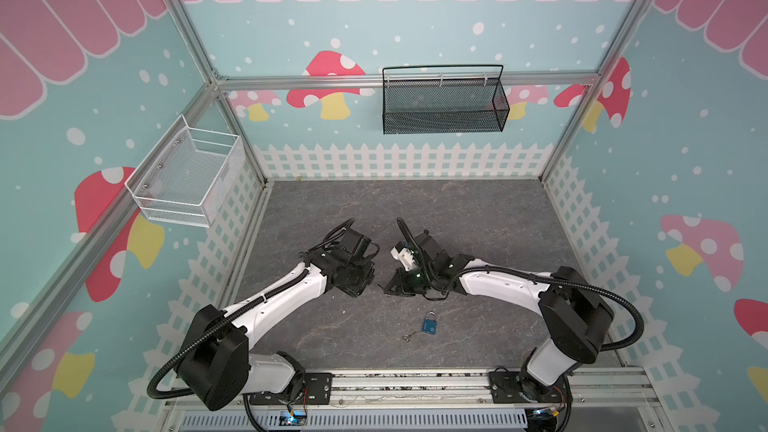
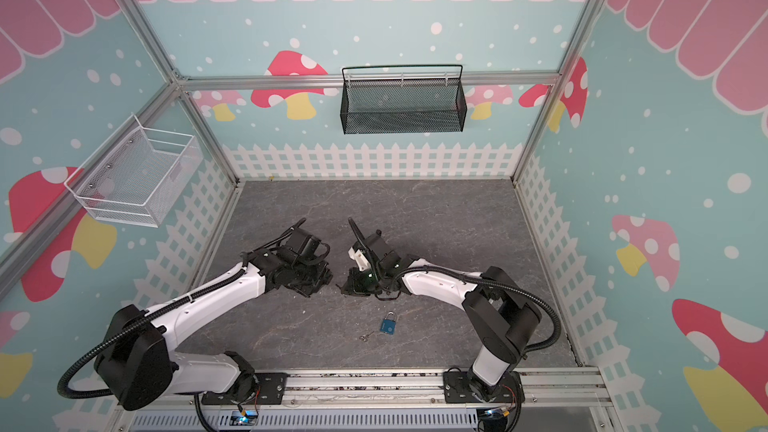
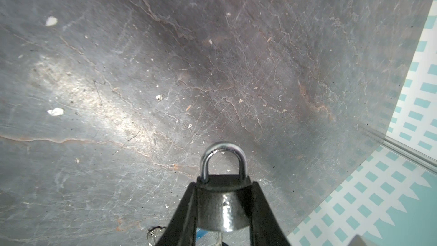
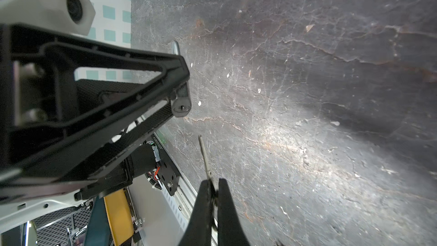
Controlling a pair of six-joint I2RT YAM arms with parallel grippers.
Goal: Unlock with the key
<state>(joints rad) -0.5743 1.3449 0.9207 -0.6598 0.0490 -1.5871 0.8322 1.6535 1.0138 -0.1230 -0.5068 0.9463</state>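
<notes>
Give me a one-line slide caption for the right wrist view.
Right gripper pinches a thin silver key, tip short of the keyhole of the silver padlock clamped in the left gripper.

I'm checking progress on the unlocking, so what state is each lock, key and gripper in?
silver padlock: shackle closed, keyhole empty.
left gripper: shut on silver padlock.
key: gripped, not yet inserted.
right gripper: shut on key.
blue padlock: lying loose, shackle looks closed.
loose key: lying beside blue padlock.
</notes>
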